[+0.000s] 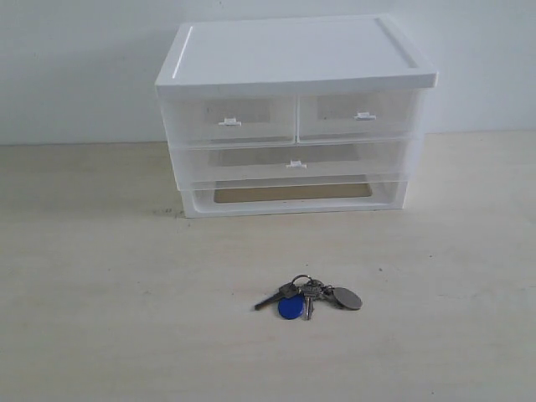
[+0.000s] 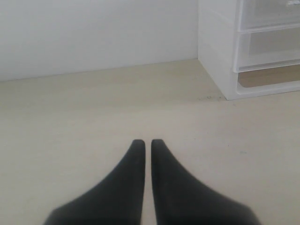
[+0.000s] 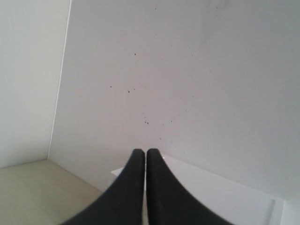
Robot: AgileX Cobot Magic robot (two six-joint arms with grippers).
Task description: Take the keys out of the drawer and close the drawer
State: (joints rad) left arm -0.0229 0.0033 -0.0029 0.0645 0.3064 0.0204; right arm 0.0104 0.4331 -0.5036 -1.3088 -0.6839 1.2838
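Ext view: keys (image 1: 308,298) flat on table (image 1: 100,276), in front of drawer unit (image 1: 293,59), apart from it. Wide drawer (image 1: 293,162) pushed in.
L wrist: left gripper (image 2: 147,143) fingers closed to thin slit, holding nothing, over table; unit corner nearby.
R wrist: right gripper (image 3: 142,152) fingers pressed together, holding nothing, facing white wall (image 3: 187,70).
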